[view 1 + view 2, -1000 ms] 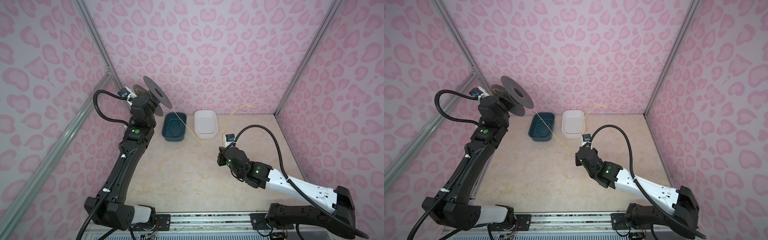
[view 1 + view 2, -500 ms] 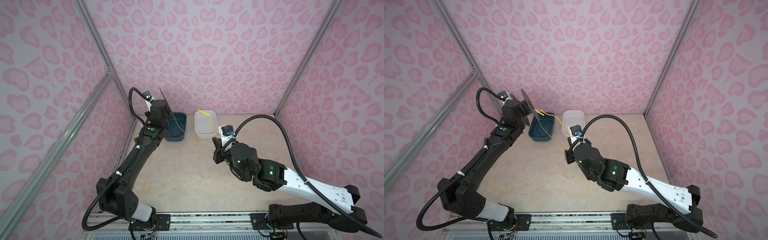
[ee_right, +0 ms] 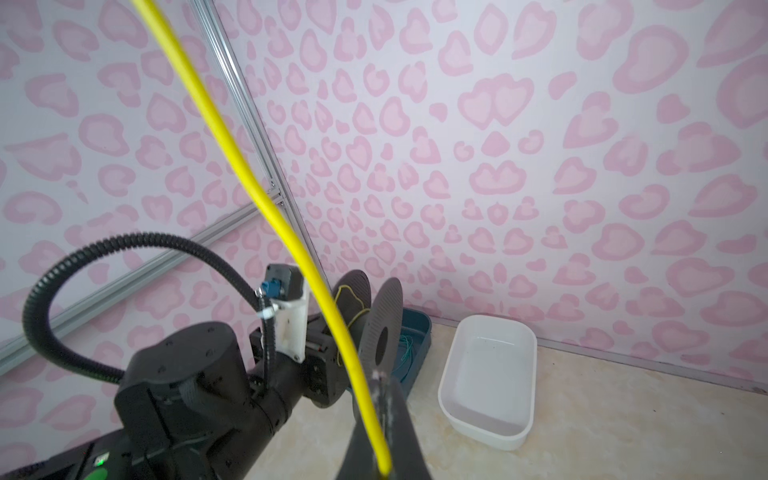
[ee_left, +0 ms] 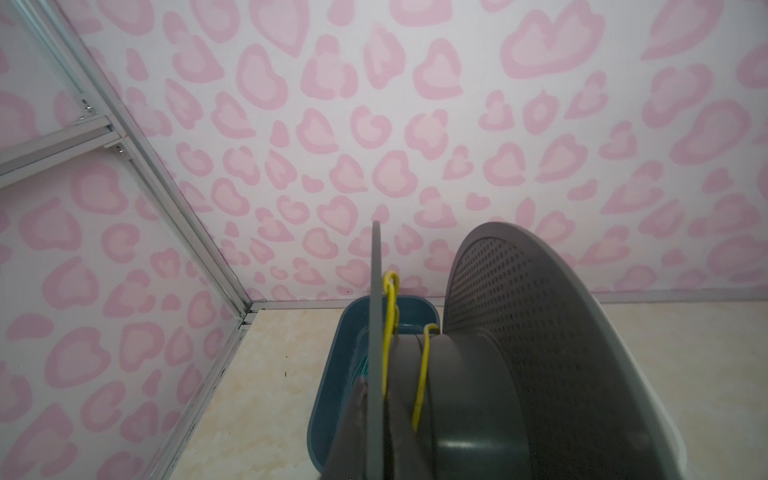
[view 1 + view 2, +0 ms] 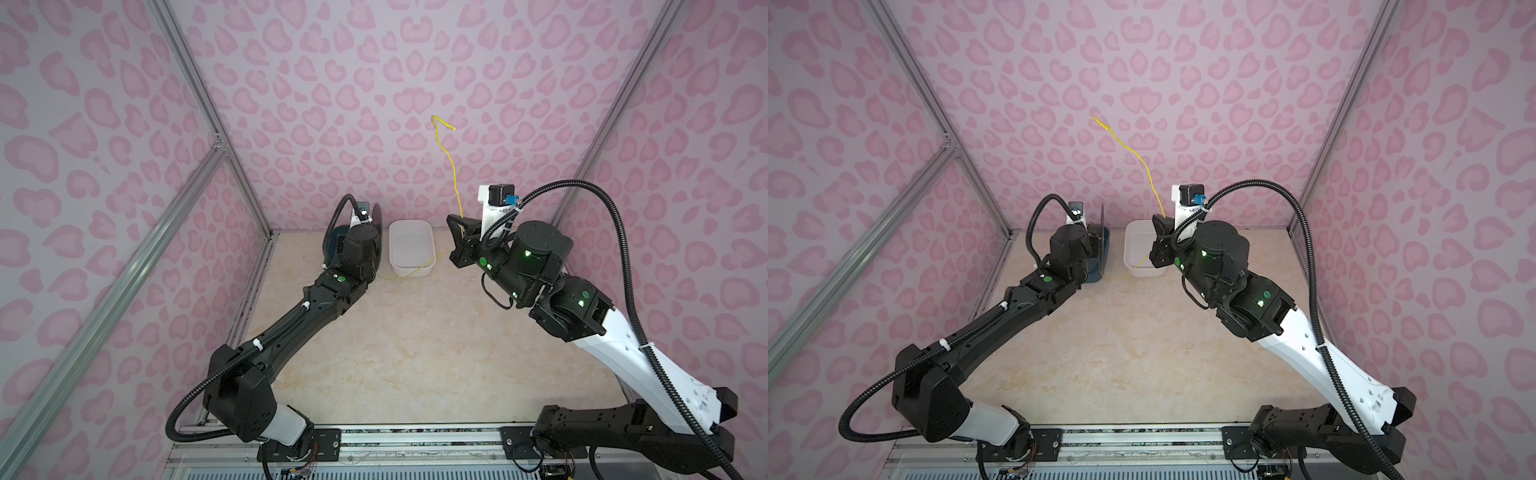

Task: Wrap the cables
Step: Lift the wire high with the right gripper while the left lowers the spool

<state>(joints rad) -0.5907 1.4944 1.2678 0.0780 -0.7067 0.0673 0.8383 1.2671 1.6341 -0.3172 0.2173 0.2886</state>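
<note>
The cable (image 5: 451,166) is a thin yellow wire. My right gripper (image 5: 453,220) is shut on it in front of the back wall, and its free end (image 5: 1144,166) stands up above the jaws. In the right wrist view the cable (image 3: 266,203) runs out from between the closed fingers (image 3: 376,382). Slack sags past the white tray to a grey spool (image 5: 1101,224) with perforated flanges (image 4: 540,332). A few turns of cable (image 4: 423,374) lie on its hub. My left gripper (image 4: 376,395) is shut on one flange's edge, holding the spool over the blue tray.
A blue tray (image 4: 332,374) with thin green wire (image 3: 405,353) inside stands at the back left. Beside it is an empty white tray (image 3: 486,440). Pink patterned walls and aluminium posts (image 5: 208,108) close in the marble tabletop (image 5: 415,345).
My left arm has swung the spool from high at the left down to the blue tray. My right gripper has moved almost straight up, and the cable's free end now stands tall.
</note>
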